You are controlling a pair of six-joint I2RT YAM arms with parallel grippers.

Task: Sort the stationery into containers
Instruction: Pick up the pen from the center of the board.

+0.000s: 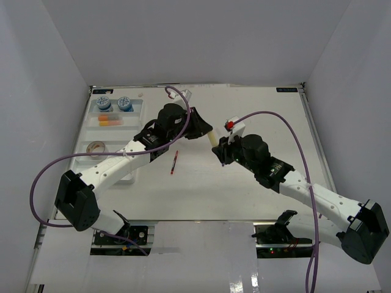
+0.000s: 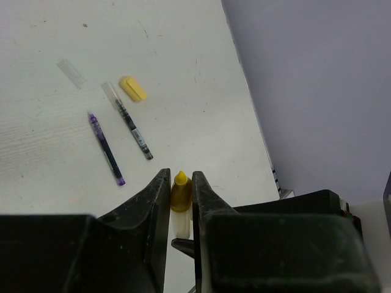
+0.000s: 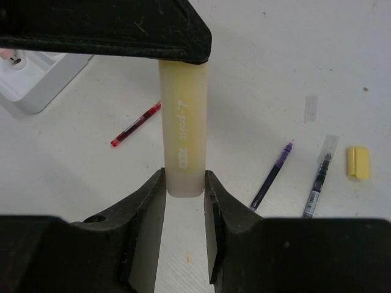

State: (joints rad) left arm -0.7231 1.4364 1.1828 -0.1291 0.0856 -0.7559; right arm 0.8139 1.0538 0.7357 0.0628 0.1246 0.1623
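Your left hand (image 2: 181, 180) reaches toward two o'clock and your right hand (image 3: 184, 183) toward ten, both pinching one yellow marker (image 3: 182, 122).

Yellow marker (image 3: 183, 134): uncapped, pale barrel, up off the table near centre. Its nib end is pinched in the left gripper (image 2: 181, 186) and its tail end is clamped in the right gripper (image 3: 184, 183). A yellow cap (image 2: 132, 88) lies loose on the table. Near it a purple pen (image 2: 105, 148) and a black pen (image 2: 130, 125) lie flat, roughly parallel, not touching. Red pen (image 1: 174, 163) lies flat at 7 o'clock of the marker. White tray (image 1: 131, 122) sits at 10 o'clock of the table. Two blue-white tubs (image 1: 103, 102) stand in the far compartment, small orange and yellow pieces (image 1: 110, 120) lie in the next, and the tan tape roll (image 1: 96, 148) lies flat in the near one.
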